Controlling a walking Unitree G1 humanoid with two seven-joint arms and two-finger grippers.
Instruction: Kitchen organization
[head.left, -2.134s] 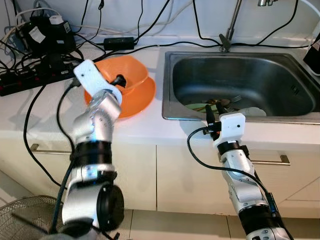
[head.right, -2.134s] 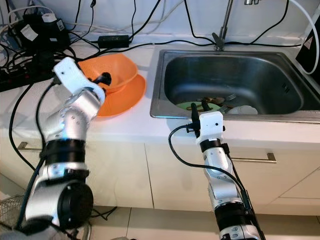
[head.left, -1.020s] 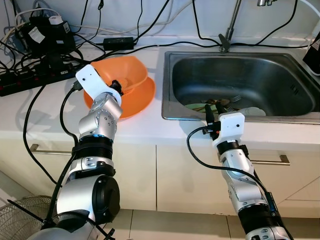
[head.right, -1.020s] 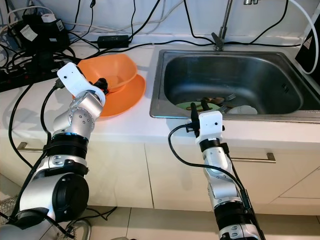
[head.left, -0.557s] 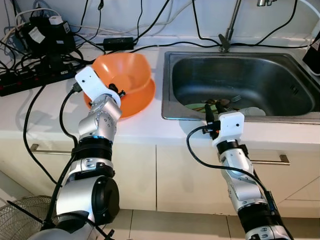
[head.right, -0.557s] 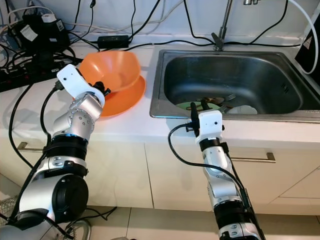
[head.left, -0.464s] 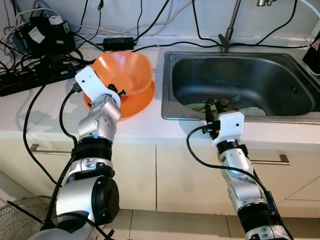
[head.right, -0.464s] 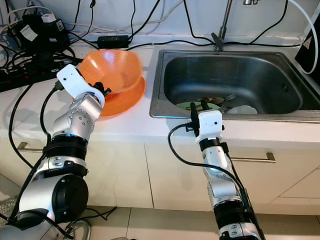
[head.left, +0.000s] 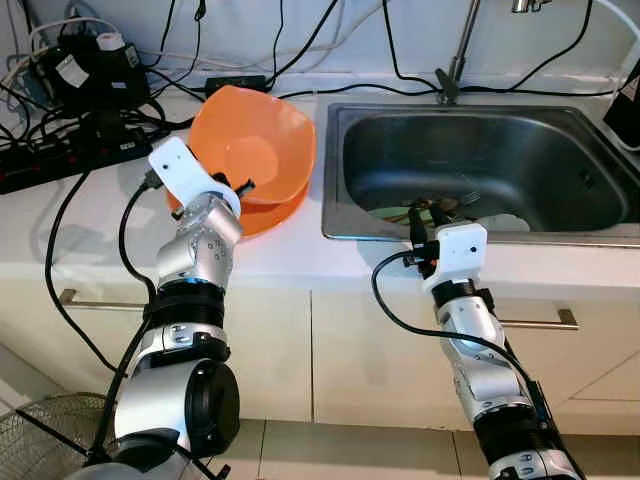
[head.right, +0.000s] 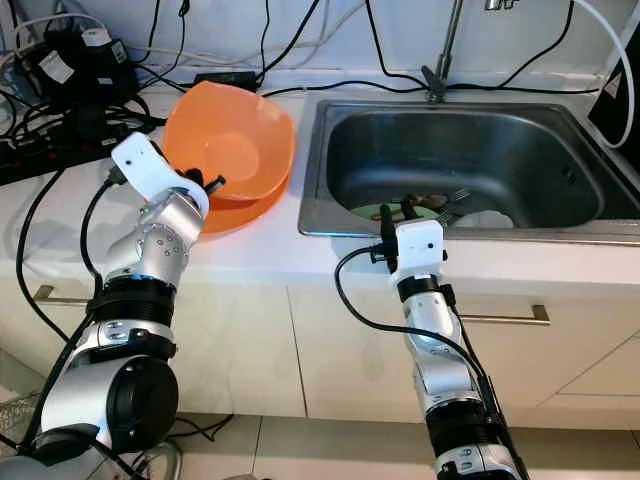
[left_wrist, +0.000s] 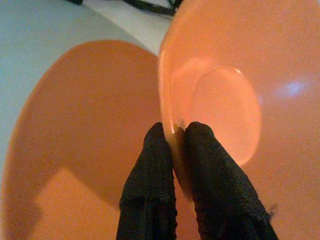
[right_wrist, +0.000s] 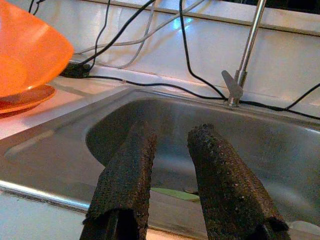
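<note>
- On the desk (head.left: 290, 255), left of the sink (head.left: 480, 165), an orange bowl (head.left: 255, 155) is held by the left pincer (head.left: 243, 186), whose two black fingers (left_wrist: 152, 165) are closed on the near rim, one inside the wall and one outside.
- From the pincer the bowl lies up and away toward the back wall; it is tilted steeply, its mouth turned toward the camera and slightly toward the sink, its lower edge just above or touching an orange plate (head.right: 235, 215) that lies flat on the desk beneath it.
- Between bowl and sink only a narrow strip of desk is left, so the left arm is judged the nearer one for any carry to the right.
- At the front lip of the sink the right pincer (right_wrist: 170, 170) is parked, its fingers apart with nothing between them, pointed over the basin where a green plate (head.left: 392, 212), a fork (head.left: 470, 197) and a white dish (head.left: 505, 223) lie.
- Compared with two seconds ago, the bowl has been raised from sitting level in the plate to this tipped pose, while the right arm has not been moved.
</note>
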